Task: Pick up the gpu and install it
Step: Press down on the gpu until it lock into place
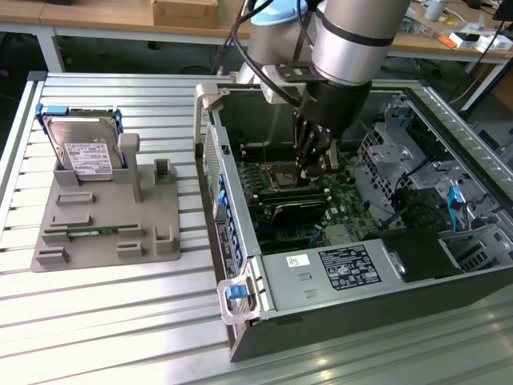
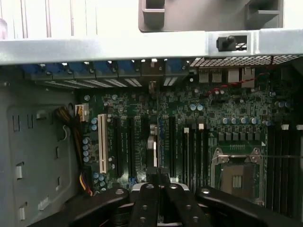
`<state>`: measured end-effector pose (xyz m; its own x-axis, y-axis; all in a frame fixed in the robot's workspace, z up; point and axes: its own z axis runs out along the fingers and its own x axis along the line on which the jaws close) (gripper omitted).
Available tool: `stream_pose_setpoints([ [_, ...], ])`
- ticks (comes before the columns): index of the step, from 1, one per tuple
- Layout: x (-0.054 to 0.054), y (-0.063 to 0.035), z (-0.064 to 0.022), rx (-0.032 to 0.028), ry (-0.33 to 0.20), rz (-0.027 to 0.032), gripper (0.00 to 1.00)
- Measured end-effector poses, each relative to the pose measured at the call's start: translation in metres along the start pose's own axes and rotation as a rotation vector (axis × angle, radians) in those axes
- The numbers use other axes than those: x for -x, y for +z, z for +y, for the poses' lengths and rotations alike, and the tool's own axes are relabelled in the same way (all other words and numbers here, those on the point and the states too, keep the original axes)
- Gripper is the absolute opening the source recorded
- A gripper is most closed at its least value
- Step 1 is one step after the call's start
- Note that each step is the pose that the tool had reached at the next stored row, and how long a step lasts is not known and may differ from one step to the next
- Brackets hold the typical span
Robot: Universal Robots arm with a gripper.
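Note:
The gpu point(image 1: 295, 211) stands on edge in a slot of the motherboard point(image 1: 341, 200) inside the open computer case point(image 1: 321, 277), its black shroud facing the exterior view's front. My gripper point(image 1: 311, 170) reaches down into the case directly above the card. In the wrist view the gripper point(image 2: 158, 178) has its black fingers point(image 2: 144, 203) pressed together, shut, with the tips just over the upper edge of the gpu point(image 2: 151, 144), seen edge-on among the expansion slots. I cannot tell whether the tips touch the card.
On the exterior view's left, a grey fixture point(image 1: 112, 216) holds a silver hard drive point(image 1: 84, 148) and a thin memory stick point(image 1: 90, 233). The empty CPU socket point(image 1: 282, 178) lies beside the card. Drive cages point(image 1: 401, 152) and cables fill the case's right side.

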<state>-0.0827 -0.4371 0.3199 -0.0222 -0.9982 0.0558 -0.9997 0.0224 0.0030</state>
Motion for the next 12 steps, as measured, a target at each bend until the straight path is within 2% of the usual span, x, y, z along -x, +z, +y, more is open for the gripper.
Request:
stream_pose_setpoints([
  [1,0.0,-0.0024,-0.0057,0.0001,0.0,-0.0001,0.11],
  [4,0.0,-0.0084,-0.0126,-0.0001,0.0,-0.0002,0.11],
  [6,0.0,-0.0138,-0.0139,0.0,0.0,-0.0001,0.11],
  [12,0.0,-0.0141,-0.014,0.0,0.0,0.0002,0.11],
])
